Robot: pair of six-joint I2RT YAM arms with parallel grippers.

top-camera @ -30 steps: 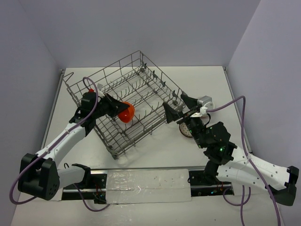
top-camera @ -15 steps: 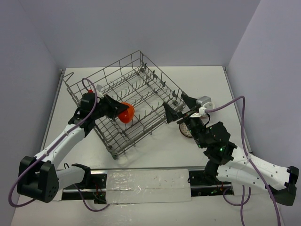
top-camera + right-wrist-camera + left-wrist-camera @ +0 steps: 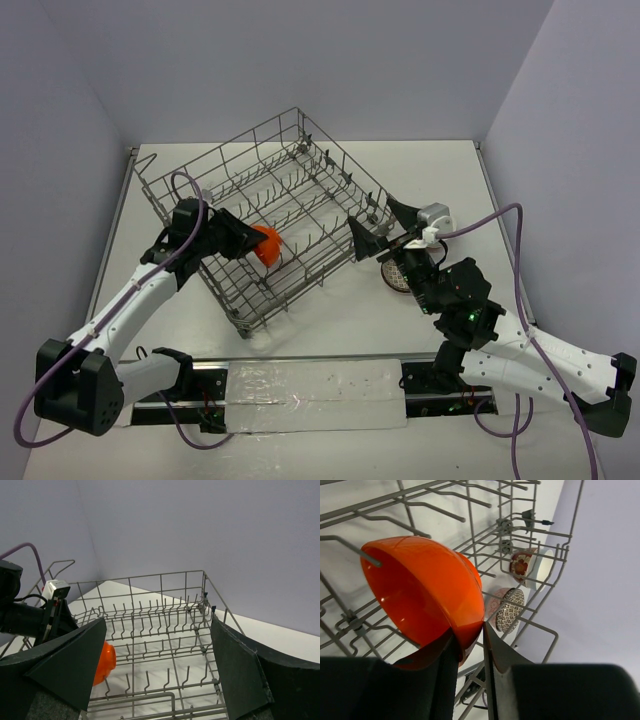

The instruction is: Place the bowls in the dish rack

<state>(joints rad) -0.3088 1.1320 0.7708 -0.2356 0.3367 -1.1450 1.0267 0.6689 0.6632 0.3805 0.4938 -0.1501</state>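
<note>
The grey wire dish rack (image 3: pixel 318 262) stands in the middle of the table. My left gripper (image 3: pixel 243 243) reaches inside it and is opening to let go of the rim of the orange-red bowl (image 3: pixel 265 246), which is on its side among the tines; the left wrist view shows the bowl (image 3: pixel 425 590) between the gripper's fingers. The dark-and-white patterned bowl (image 3: pixel 509 609) and the bowl with the white inside and red patterned outside (image 3: pixel 530 567) lie outside the rack's right wall. My right gripper (image 3: pixel 385 226) is open and empty, just outside that wall, above those bowls.
The right wrist view looks across the rack's tines (image 3: pixel 165 610) to the orange bowl (image 3: pixel 104 662) and the left arm. The patterned bowl (image 3: pixel 393 277) is partly hidden under my right arm. Grey walls close in the table at the back and sides.
My left gripper has moved a little down and to the left with the orange bowl, deeper among the tines. The right arm has not moved.
</note>
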